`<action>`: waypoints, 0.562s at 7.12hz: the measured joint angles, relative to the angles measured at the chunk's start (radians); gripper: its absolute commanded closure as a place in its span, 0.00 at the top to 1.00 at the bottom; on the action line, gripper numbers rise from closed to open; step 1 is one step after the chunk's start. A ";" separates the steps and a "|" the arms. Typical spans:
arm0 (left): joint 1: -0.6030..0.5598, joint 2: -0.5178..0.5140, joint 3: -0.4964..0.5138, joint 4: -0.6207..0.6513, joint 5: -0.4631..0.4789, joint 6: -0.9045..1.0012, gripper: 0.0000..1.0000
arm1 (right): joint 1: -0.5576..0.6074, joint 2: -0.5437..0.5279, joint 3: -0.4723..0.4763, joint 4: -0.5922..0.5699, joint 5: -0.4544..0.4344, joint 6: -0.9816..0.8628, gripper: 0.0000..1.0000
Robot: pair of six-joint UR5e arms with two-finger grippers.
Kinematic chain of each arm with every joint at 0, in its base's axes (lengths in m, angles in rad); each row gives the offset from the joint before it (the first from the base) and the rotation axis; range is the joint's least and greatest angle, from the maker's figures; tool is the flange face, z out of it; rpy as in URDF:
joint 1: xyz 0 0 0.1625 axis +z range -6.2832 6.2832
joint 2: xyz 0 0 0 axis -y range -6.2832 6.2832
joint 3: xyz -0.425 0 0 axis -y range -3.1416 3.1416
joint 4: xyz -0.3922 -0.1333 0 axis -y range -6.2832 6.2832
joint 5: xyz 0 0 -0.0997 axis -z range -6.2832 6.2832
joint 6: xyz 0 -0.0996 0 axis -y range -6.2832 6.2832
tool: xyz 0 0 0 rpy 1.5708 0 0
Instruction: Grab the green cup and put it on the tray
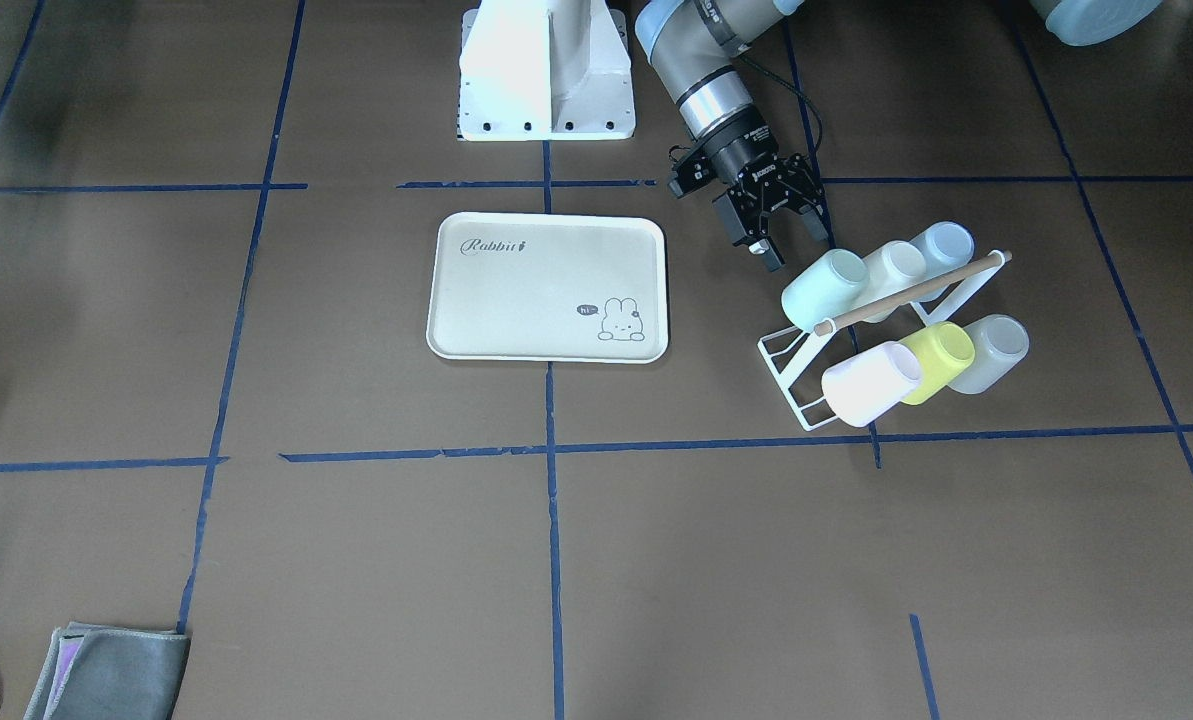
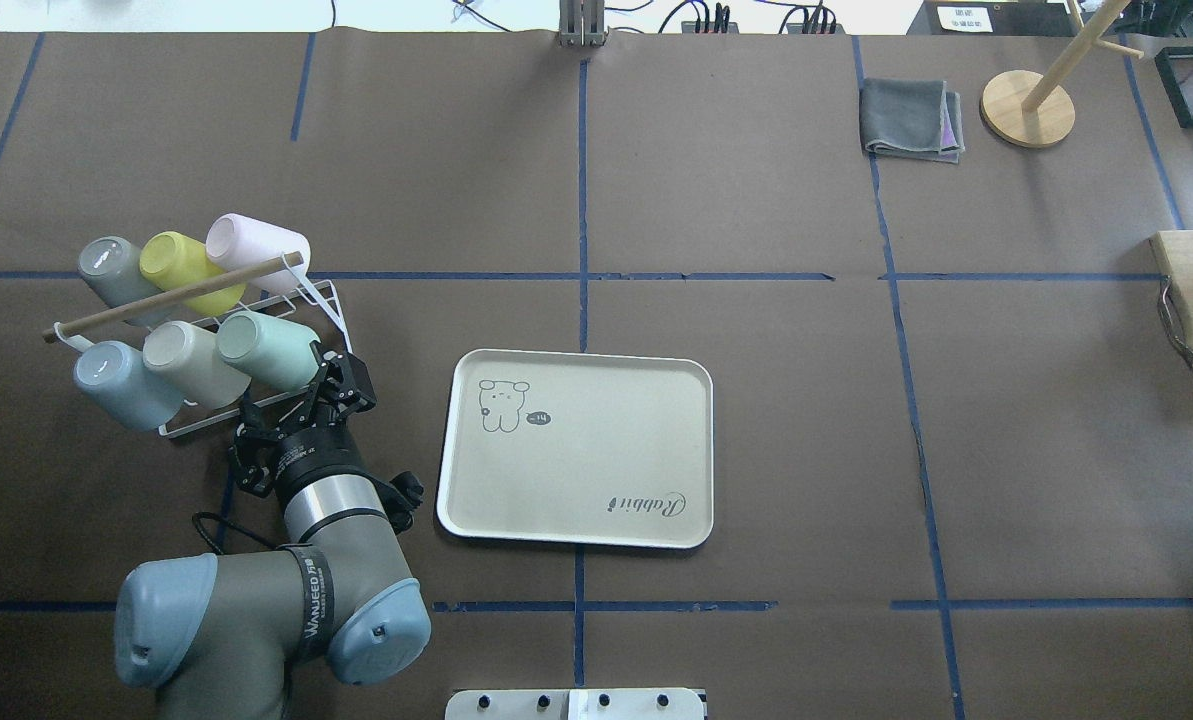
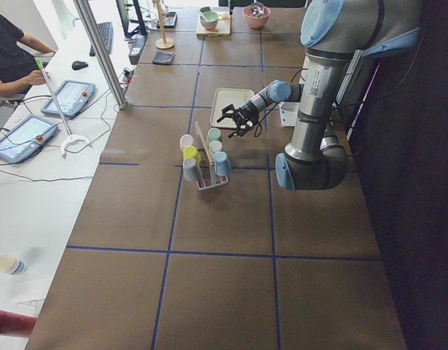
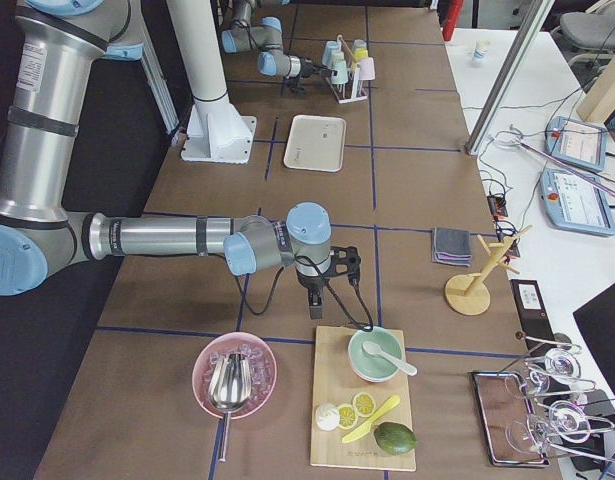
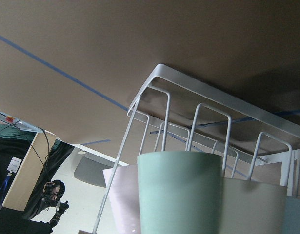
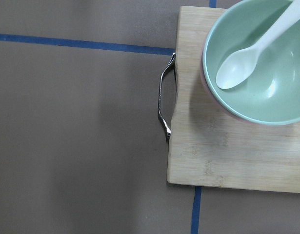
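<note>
Fingers of my left gripper [image 1: 794, 243] stood spread apart and clasped nothing, hanging right of centre in the front-facing view, just up and left of the green cup [image 1: 824, 288]. In the overhead view the same gripper [image 2: 344, 378] sat left of centre, its open jaws just below and right of the green cup [image 2: 268, 348]; whether a fingertip touched the cup I could not tell. The cup lay tilted on a white wire rack [image 1: 791, 365], at the end of the row nearest the tray, with a cream cup [image 1: 891, 270] and a pale blue cup [image 1: 944, 245] beside it in that row. A wooden rod [image 1: 916, 290] ran along the top of the rack, and on its other side leaned a pink cup [image 1: 868, 383], a yellow-green cup [image 1: 938, 360] and a grey cup [image 1: 996, 352]. My left wrist camera showed the green cup [image 5: 181, 192] filling the bottom centre, with the rack's wire loops above it. The tray [image 1: 546, 290] lay flat at the middle of the front-facing view, apart from the rack, with nothing on it. My right gripper [image 4: 316, 306] hung low in the exterior right view near a wooden board [image 6: 228, 151] carrying a green bowl [image 6: 267, 92] with a white spoon [image 6: 242, 66]; its jaws were parted.
</note>
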 measured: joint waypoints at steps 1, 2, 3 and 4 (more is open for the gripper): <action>0.001 -0.003 0.022 0.002 0.006 0.000 1.00 | 0.000 -0.002 -0.001 0.000 0.000 0.000 1.00; 0.000 -0.004 0.036 0.002 0.019 0.000 1.00 | 0.001 -0.003 -0.001 0.000 0.002 0.000 1.00; -0.001 -0.004 0.052 -0.001 0.034 -0.004 1.00 | 0.001 -0.005 -0.001 0.000 0.005 0.000 1.00; -0.005 -0.005 0.072 -0.008 0.041 -0.012 1.00 | 0.001 -0.005 -0.003 0.000 0.008 0.001 1.00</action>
